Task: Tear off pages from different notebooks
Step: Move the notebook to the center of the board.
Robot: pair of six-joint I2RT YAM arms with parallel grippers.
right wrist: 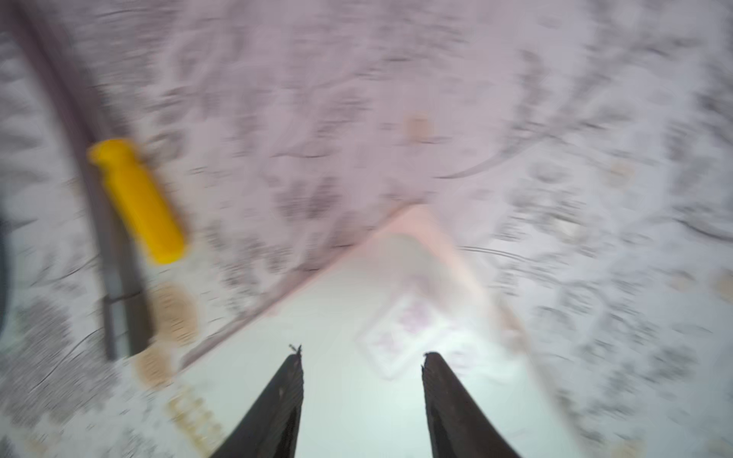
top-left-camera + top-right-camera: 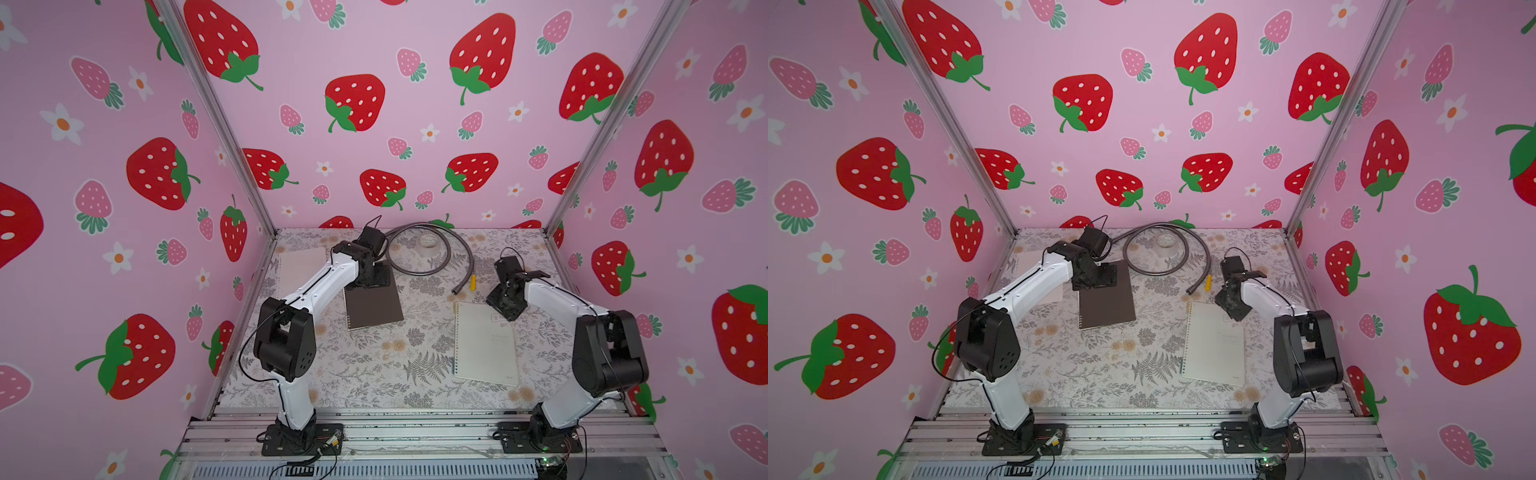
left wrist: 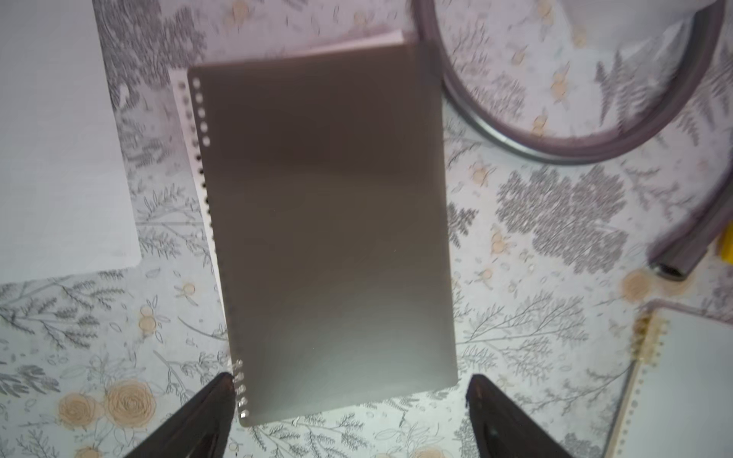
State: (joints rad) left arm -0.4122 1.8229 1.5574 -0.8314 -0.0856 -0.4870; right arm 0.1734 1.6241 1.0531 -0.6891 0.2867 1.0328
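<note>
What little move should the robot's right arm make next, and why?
Probably lower the right fingers onto the far corner of the whitish translucent spiral-bound notebook and pinch its cover. They hover open above that corner, that notebook lies closed, and a loose white paper sheet already lies beside the dark brown-grey notebook.

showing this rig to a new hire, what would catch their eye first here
The pink strawberry-print walls dominate all around the table. On it, the left gripper hovers open over the dark notebook, and the right gripper, open too, over the pale notebook; a grey hose loops at the back.
</note>
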